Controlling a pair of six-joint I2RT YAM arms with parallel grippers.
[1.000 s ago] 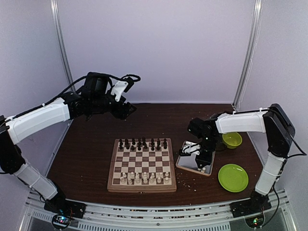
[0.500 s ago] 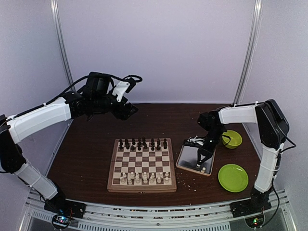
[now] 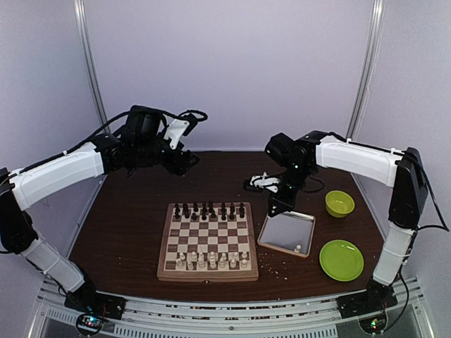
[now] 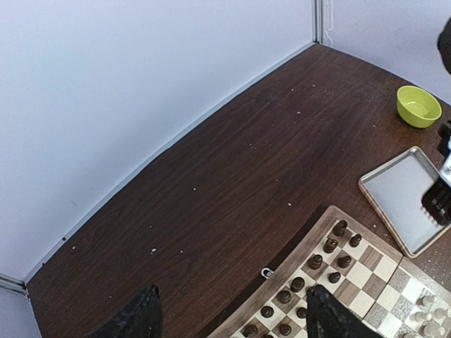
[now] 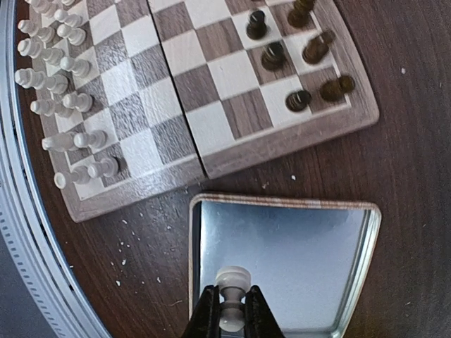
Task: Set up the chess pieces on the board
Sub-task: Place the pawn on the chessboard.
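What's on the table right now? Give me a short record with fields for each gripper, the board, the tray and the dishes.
Left gripper: open, empty, raised beyond the board's far left corner
Right gripper: shut on a white pawn, above the tray
Board: dark pieces on the far rows, white pieces on the near rows
Tray: right of the board, a lone white piece in it
Dishes: green bowl and green plate, right of the tray
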